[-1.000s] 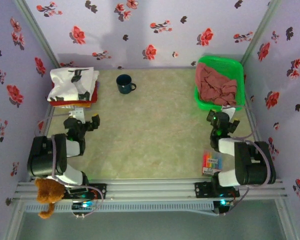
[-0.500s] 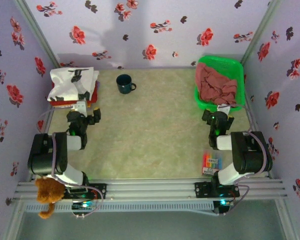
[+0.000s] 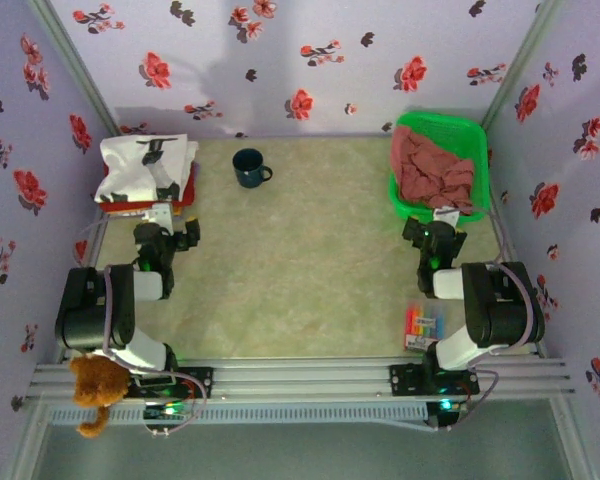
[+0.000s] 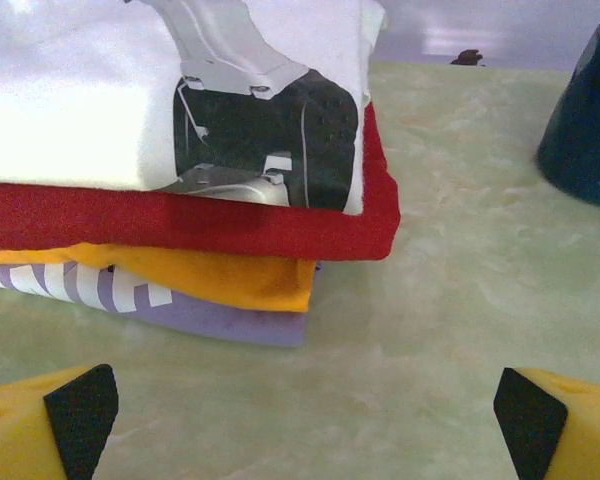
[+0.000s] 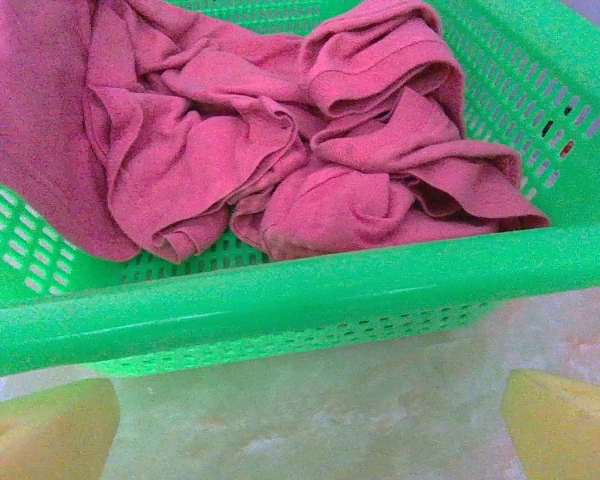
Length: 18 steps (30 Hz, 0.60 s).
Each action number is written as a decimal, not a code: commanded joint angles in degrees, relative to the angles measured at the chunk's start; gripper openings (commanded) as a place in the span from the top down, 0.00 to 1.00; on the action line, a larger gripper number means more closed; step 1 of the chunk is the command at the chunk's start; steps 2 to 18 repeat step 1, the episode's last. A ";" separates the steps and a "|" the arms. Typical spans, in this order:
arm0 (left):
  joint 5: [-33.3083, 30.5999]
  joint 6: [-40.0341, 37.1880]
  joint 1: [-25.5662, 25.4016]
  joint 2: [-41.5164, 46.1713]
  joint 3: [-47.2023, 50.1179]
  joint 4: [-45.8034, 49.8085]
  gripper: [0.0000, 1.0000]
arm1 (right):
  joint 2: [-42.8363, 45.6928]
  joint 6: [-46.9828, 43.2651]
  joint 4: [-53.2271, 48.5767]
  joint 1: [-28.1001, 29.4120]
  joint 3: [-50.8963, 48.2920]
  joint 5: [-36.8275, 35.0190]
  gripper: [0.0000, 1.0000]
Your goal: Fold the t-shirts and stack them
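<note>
Both arms are extended low over the marbled table [image 3: 300,270] between flowered walls [image 3: 280,70]. The left gripper [image 4: 305,410] is spread, empty, before the folded t-shirts [image 4: 130,120] far left. The right gripper [image 5: 310,420] is likewise spread before pink t-shirts [image 5: 230,150] in the green basket [image 5: 280,295] far right.

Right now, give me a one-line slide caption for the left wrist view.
Folded shirts stacked, white printed shirt on top, dark mug beside them, left gripper jaws open.

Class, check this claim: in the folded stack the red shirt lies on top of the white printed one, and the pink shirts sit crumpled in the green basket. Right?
No: the white printed shirt lies on top of the red shirt, as the left wrist view shows. The rest stands.
</note>
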<state>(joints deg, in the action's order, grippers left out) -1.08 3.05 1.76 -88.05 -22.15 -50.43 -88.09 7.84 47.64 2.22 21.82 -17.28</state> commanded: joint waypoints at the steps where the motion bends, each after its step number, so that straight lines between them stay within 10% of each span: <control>1: -1.10 -0.94 -0.09 -0.06 -0.35 -0.01 0.01 | -0.10 -1.07 0.59 -0.42 0.54 0.75 0.01; 18: -1.10 -0.94 -0.09 -0.06 -0.35 -0.01 0.01 | -0.10 -1.07 0.59 -0.42 0.54 0.75 0.01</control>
